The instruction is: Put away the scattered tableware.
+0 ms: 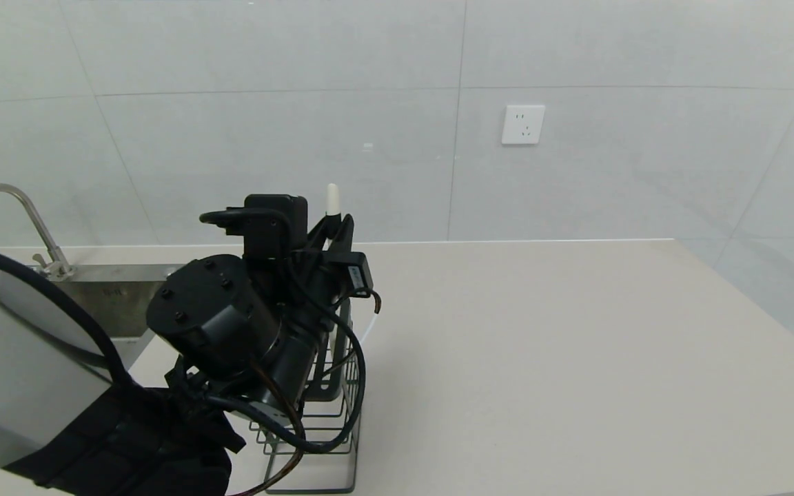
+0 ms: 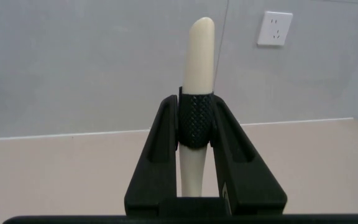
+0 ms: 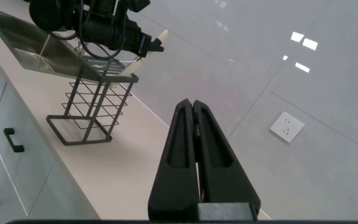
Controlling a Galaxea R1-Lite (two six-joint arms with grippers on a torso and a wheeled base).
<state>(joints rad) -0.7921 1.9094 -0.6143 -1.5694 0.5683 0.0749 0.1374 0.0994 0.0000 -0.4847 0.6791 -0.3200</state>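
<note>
Beige bench (image 1: 542, 358) carries wire rack (image 1: 331, 413). I see left end effector (image 2: 196, 121) above it, clamped on cream utensil handle (image 2: 200, 50); right end effector (image 3: 194, 124) closed, empty.

a pale beige countertop (image 1: 542, 358) ran back to a grey tiled wall (image 1: 300, 103), where a white socket (image 1: 523, 125) sat above the counter's far edge. at the left end lay a steel sink (image 1: 114, 273) with a curved metal faucet (image 1: 18, 207) standing at its back rim. below the counter's front, pale cabinet doors (image 3: 23, 180) carried black handles (image 3: 13, 140).
</note>
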